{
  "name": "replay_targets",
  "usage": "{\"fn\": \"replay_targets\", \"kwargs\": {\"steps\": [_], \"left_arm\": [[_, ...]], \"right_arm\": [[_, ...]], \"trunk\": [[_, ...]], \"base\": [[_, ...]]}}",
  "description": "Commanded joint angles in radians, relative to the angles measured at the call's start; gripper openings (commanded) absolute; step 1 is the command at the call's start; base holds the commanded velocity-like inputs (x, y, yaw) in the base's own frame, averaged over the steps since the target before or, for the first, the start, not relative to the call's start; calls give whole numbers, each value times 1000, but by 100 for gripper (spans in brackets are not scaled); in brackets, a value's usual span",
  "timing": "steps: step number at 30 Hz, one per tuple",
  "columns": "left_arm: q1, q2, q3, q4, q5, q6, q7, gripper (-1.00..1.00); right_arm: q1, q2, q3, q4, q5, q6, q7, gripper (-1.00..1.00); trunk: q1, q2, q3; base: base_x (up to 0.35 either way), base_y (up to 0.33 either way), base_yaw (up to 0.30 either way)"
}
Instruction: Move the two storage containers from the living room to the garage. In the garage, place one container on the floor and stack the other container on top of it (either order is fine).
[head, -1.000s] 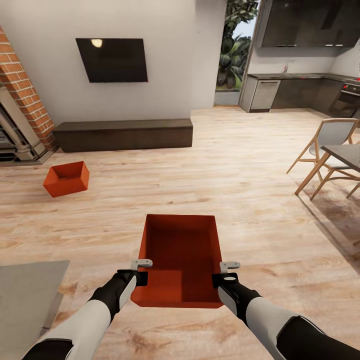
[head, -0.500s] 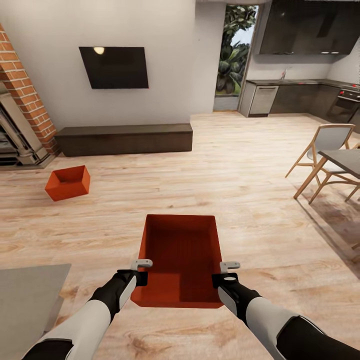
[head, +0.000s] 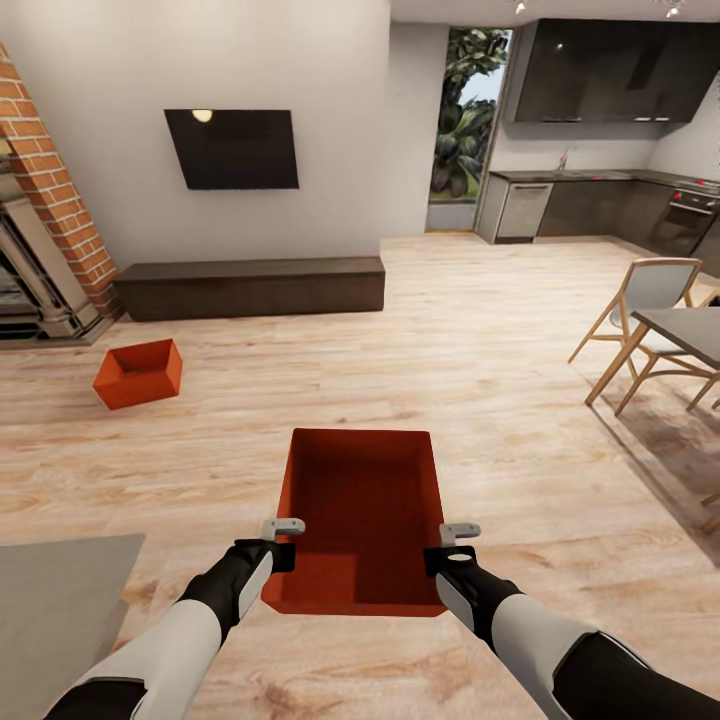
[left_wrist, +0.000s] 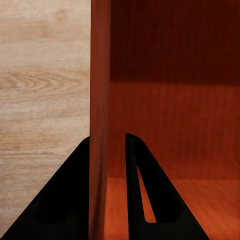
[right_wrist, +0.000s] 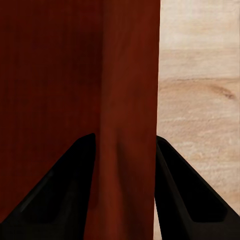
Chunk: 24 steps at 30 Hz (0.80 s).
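A two-armed robot stands in the living room with one of the two storage containers, the carried container (head: 362, 515), held out in front of its trunk above the light wood-plank floor (head: 500, 400). The left tool (head: 282, 528) is clamped on the bin's left wall, and the left wrist view shows one dark finger (left_wrist: 62, 200) outside that wall and the other inside. The right tool (head: 459, 534) is clamped on the opposite wall, which the right wrist view shows pinched between its two fingers (right_wrist: 67, 190). The bin is lidless and empty, its long axis pointing away from the robot. A flat grey raised surface stands over the planks at the near left. Farther off to the left, the second container (head: 138, 373) sits on the same plank floor, well apart from the robot and just in front of the red brick fireplace (head: 45, 200). Beyond it a long low dark cabinet (head: 250, 286) runs along the white wall under a black TV (head: 235, 148). To the right stand a wooden chair (head: 645, 310) and a dark table (head: 690, 330), with a dark kitchen (head: 600, 190) at the far end. By these views the job looks barely begun: one bin is picked up but remains in the living room, the other is untouched, and both carries to the garage and the stacking there remain to be done.
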Motion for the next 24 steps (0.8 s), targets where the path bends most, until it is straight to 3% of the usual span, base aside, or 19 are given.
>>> {"fn": "replay_targets", "kwargs": {"steps": [1, 24], "left_arm": [[0, -2, 3, 0, 8, 5, 7, -100], [0, -2, 3, 0, 7, 4, 7, -100]], "right_arm": [[-1, 0, 1, -27, 6, 8, -7, -100], [-1, 0, 0, -27, 5, 8, -6, -100]], "trunk": [[-4, 6, 4], [-92, 167, 111]], "base": [[0, 0, 0], [0, 0, 0]]}}
